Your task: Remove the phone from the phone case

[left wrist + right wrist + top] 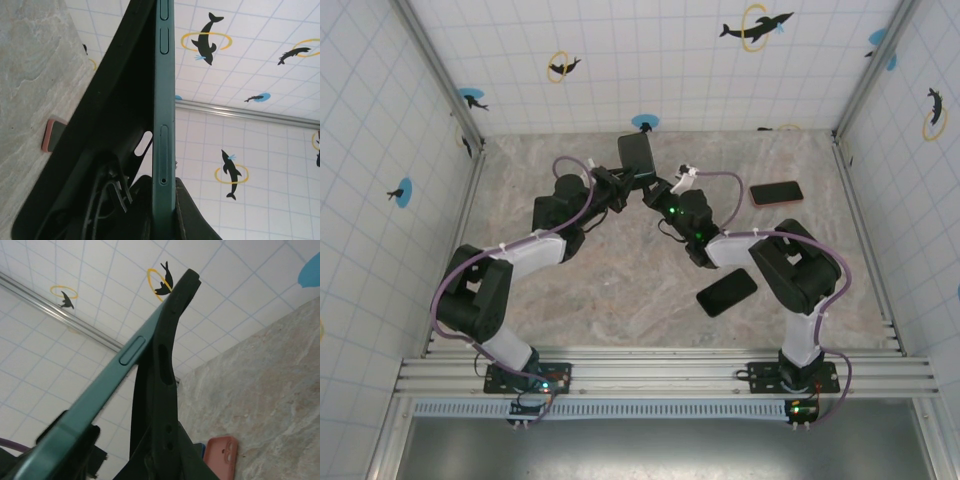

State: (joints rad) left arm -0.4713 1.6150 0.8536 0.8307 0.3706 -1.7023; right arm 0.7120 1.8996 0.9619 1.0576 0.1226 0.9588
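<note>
Left claw (623,186) clamps the slim dark-green phone (164,125); right claw (660,188) pinches the soft black case (115,140). I want to peel the case off slowly, holding the phone steady.

tabletop (620,290): beige-grey marble-look sheet, matte, evenly lit. Boxed in on three sides: back wall (650,70), left wall (370,120), right wall (920,230), all white panels with a pale blue grid. Dolphin stickers (755,27) scattered over them, black silhouettes, some inside yellow rings, some on blue discs (472,97). Aluminium posts (432,65) at both back corners, splaying outward in the top view. Near edge: aluminium rail frame (660,372), then a white slotted strip (660,408), then a dark grey panel (650,450). In the left wrist view a metal bar (250,115) crosses the gridded wall.
</note>
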